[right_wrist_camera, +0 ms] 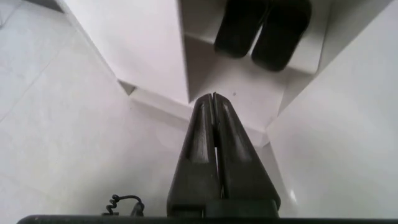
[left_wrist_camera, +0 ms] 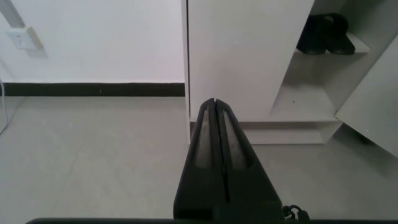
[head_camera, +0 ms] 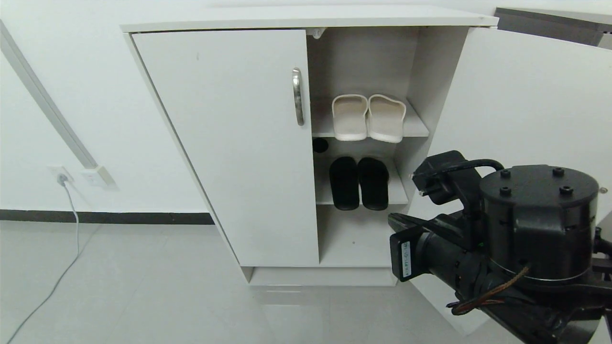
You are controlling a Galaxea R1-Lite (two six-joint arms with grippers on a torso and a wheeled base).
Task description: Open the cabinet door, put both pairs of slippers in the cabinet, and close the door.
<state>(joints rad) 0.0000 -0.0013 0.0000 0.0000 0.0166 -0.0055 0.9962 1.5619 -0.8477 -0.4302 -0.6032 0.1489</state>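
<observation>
The white cabinet stands against the wall with its left door closed and its right door swung open. A white pair of slippers lies on the upper shelf. A black pair of slippers lies on the shelf below, also seen as black slippers and black slippers. My right gripper is shut and empty, low in front of the open compartment beside the open door. My left gripper is shut and empty, above the floor facing the cabinet's left corner.
A metal handle runs down the closed door's edge. A small dark round object sits at the back of the shelf. A wall socket with a cable is at the left. Open tiled floor lies before the cabinet.
</observation>
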